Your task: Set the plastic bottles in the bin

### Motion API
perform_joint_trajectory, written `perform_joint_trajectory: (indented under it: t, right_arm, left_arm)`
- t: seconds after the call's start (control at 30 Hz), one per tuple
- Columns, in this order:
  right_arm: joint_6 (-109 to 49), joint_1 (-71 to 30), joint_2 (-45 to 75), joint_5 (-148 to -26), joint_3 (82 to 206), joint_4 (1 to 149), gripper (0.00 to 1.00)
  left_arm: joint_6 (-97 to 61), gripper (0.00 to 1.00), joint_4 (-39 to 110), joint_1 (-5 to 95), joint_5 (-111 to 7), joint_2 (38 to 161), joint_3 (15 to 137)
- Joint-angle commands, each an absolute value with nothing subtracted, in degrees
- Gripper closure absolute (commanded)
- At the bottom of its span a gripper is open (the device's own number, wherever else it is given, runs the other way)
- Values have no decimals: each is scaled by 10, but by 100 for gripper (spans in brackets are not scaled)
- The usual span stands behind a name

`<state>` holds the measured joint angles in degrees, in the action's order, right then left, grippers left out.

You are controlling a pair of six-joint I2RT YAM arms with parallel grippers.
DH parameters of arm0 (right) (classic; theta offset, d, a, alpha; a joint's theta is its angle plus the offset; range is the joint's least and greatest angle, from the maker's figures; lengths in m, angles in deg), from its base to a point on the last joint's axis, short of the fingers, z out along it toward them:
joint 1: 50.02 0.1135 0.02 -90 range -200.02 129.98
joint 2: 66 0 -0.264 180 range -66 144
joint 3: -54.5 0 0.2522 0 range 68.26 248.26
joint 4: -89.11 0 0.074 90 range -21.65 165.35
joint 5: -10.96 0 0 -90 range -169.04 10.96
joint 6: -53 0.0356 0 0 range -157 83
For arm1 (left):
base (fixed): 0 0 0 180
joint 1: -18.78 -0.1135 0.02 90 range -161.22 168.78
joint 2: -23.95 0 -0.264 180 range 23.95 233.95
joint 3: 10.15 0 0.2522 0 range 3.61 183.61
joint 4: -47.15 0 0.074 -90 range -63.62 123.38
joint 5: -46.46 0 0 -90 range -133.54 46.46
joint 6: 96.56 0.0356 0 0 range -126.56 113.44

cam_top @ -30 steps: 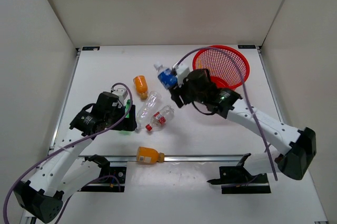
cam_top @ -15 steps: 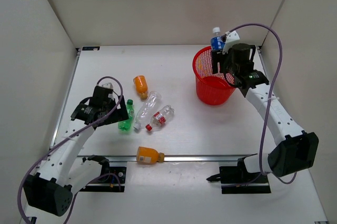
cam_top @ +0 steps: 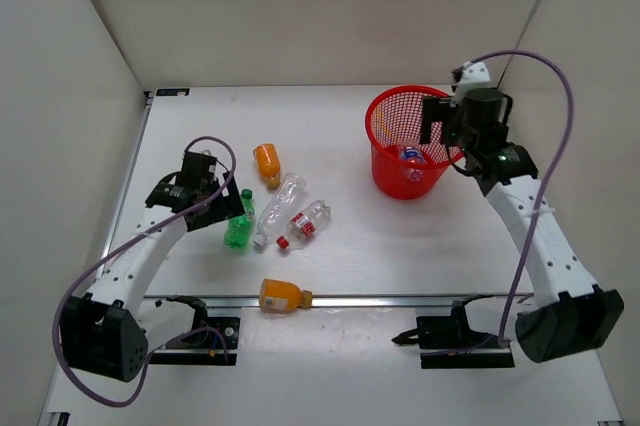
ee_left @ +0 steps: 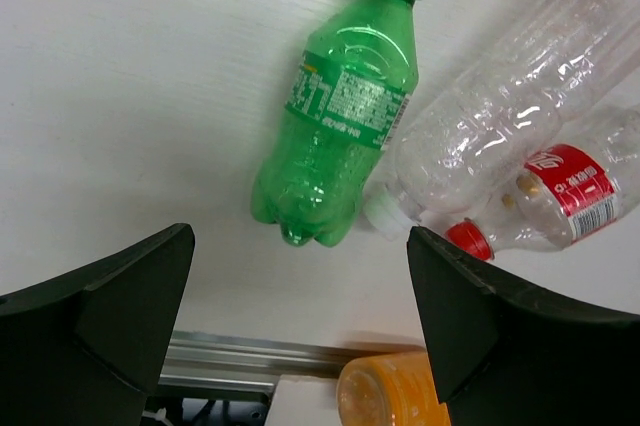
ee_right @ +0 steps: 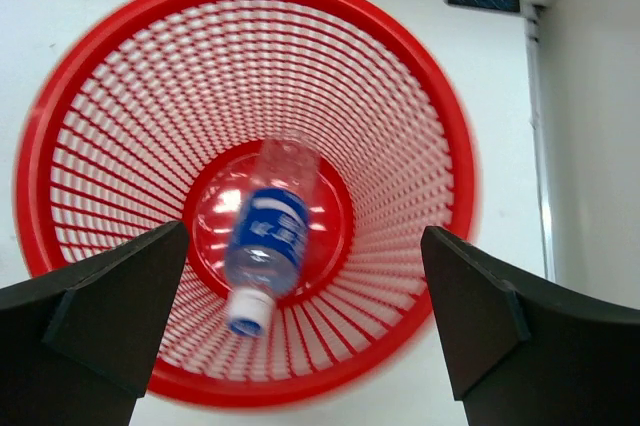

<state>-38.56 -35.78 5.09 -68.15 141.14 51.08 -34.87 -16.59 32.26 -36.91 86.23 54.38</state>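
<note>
Blue-label bottle (ee_right: 268,246) lies on the floor of the bin (ee_right: 120,146). In the right wrist view its long axis runs roughly up-down, white cap toward the lower edge. My right hand (ee_right: 305,236) hangs over the bin mouth, jaws wide apart, gripping nothing.

Bin sits by the tabletop's (cam_top: 360,246) far right corner, close to the side wall. 5 bottles are left: green bottle (ee_left: 340,126), cap pointing away from the arms, under my left hand (ee_left: 300,236), which is spread wide and holds nothing. 2 clear bottles (cam_top: 280,204) touch beside it. 1 orange bottle (cam_top: 266,164) lies farther back, 1 orange bottle (cam_top: 280,295) at the near edge. Open tabletop separates this cluster from the bin.
</note>
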Motion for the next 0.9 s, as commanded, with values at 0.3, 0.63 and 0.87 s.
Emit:
perform_joint_trajectory:
  t: [0.3,0.63,0.87]
  right_arm:
    - [-302,-521,-126,-715,1309,310,1]
    - [-287,-620,-193,-738,1264,267,1]
    - [-237,-644,-235,-648,1235,257,0]
  left_arm:
    - [-358,3,-13,325,-419,999,537]
    - [-372,9,42,324,-382,1077,504]
    - [-388,42,66,321,-406,1086,504]
